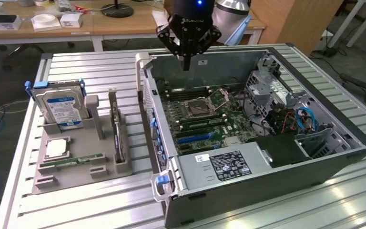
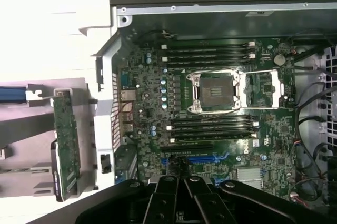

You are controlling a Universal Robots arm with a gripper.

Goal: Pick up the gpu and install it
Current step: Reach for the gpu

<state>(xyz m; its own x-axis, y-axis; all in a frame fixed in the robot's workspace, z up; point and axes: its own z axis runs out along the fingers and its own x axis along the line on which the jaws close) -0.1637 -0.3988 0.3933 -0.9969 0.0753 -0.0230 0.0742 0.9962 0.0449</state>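
Found the gripper (image 1: pixel 185 67) poised above the open computer case (image 1: pixel 266 191), over the rear part of the motherboard (image 1: pixel 224 98), with jaws fully closed and nothing gripped between them. Located the gpu (image 1: pixel 116 136) outside the case, standing on edge in a slot of the grey parts holder (image 1: pixel 75 179) at the exterior view's left, just beside the case wall and well apart from the gripper. Noted 1 hard drive (image 1: pixel 59 107) with a blue label, 1 processor chip (image 1: pixel 55 148) and 1 RAM stick (image 1: pixel 75 161) seated in the same holder. Checked the motherboard in the wrist view: processor socket (image 2: pixel 216 91) open and vacant, blue expansion slot (image 2: pixel 205 158) vacant, no card fitted anywhere on the board. Judged progress as 0 of 2 steps completed. Judged pick-up as not done, given the card in its holder slot and the empty closed jaws. Judged installation as not done, given the bare slot. Left outstanding: both pick-up and installation in full.
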